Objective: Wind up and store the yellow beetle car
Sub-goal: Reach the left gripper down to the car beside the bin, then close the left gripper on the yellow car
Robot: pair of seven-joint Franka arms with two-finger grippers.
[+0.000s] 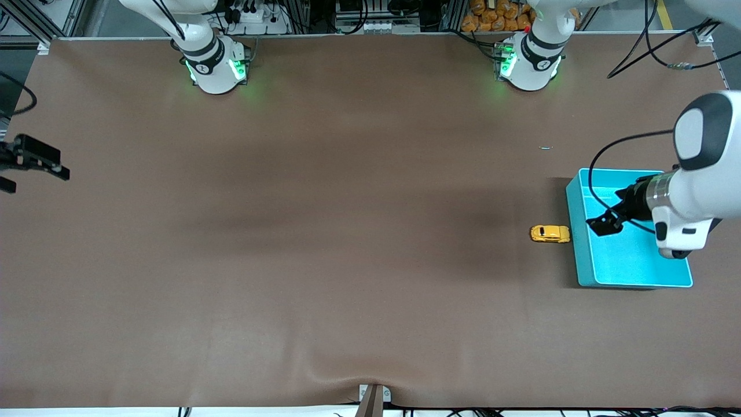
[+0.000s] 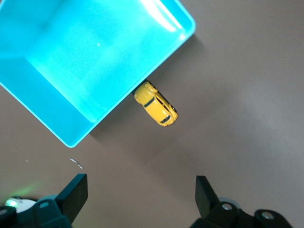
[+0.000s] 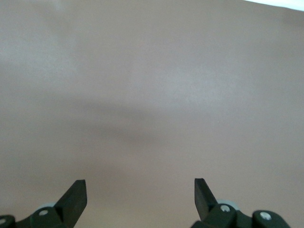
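The tiny yellow-orange beetle-shaped toy car (image 1: pixel 550 233) sits on the brown table (image 1: pixel 324 243), just beside the turquoise plastic bin's (image 1: pixel 584 255) wall, at about nine o'clock from the bin. Nothing looks done: winding and storing both remain. The left gripper (image 1: pixel 605 224) hangs over the bin, jaws wide, empty. The right gripper (image 1: pixel 26 165) waits at the right arm's end, spread wide, empty. The left wrist view shows the car's nose seemingly touching the bin wall; the front view alone shows both arms.
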